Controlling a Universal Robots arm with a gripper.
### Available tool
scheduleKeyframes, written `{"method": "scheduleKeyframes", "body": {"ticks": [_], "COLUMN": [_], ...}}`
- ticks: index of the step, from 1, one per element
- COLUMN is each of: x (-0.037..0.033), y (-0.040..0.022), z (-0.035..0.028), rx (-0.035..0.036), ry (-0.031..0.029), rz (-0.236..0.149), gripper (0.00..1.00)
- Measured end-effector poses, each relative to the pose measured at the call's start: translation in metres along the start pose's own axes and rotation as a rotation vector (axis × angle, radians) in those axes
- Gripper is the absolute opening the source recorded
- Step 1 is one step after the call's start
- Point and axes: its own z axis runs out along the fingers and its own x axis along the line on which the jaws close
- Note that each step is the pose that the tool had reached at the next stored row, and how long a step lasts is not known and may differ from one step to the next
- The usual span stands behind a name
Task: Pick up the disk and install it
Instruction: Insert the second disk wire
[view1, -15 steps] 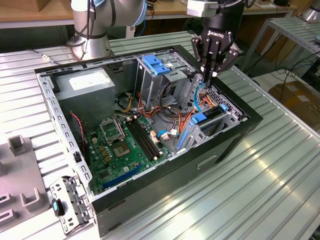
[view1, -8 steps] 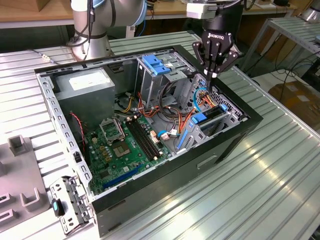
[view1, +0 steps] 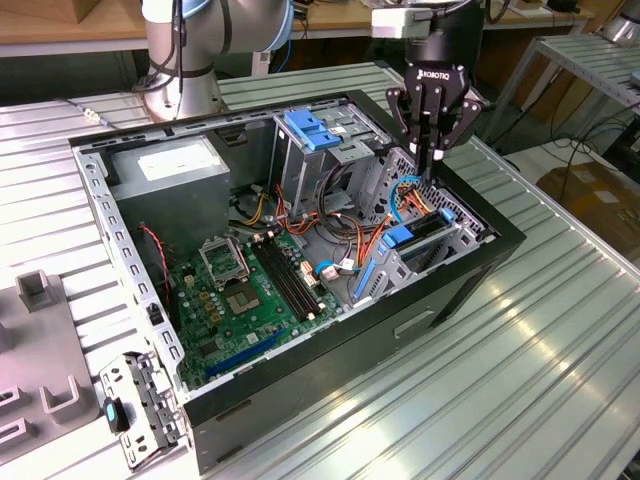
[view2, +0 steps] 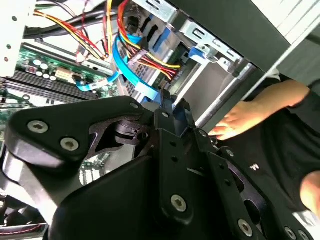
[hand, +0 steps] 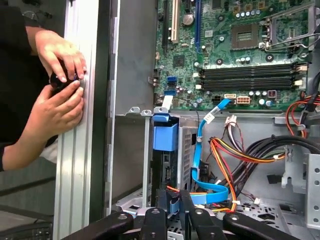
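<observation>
An open computer case (view1: 470, 265) lies on its side on a ribbed metal table (view1: 560, 340), its green motherboard (view1: 250, 290) facing up. A black gripper (view1: 427, 160) hangs over the drive bay at the case's corner on the exterior view's right, its fingers (view1: 425, 140) drawn close together and pointing down; whether they pinch anything cannot be told. The disk (view1: 425, 235), dark with a blue carrier, sits in the drive bay just below the gripper; in the first wrist view its blue end tab (hand: 165, 136) stands above the fingertips, beside a blue ribbon cable (hand: 200, 170) and a bundle of orange, yellow and black wires (hand: 235, 160). A grey power supply (view1: 170, 170) fills the far corner. A person's hands (hand: 62, 80) rest on the table edge outside the case.
</observation>
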Motion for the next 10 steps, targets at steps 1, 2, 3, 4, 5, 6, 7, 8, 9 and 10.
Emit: {"method": "scheduleKeyframes", "body": {"ticks": [1,2,3,4,5,6,7,8,9,10], "x": [-0.0008,-0.0016,-0.0028,-0.0037,-0.0047,-0.0056,-0.0071,-0.0073,-0.0073,-0.0073], "y": [-0.0001,-0.0003,-0.0006,-0.0010,-0.0017,-0.0024,-0.0030,-0.0030,-0.0031,-0.0031], "z": [0.0002,0.0005,0.0009,0.0015,0.0027,0.0044,0.0075,0.0079,0.0079,0.0079], "rx": [-0.0004,-0.0008,-0.0014,-0.0016,-0.0018,-0.0018,-0.0019,-0.0020,-0.0019,-0.0019], "ry": [0.0090,0.0176,0.0296,0.0360,0.0395,0.0397,0.0400,0.0401,0.0402,0.0403], "rz": [0.000,0.000,0.001,0.001,0.001,0.001,0.001,0.001,0.001,0.001], "gripper": [0.24,0.24,0.24,0.24,0.24,0.24,0.24,0.24,0.24,0.16]}}
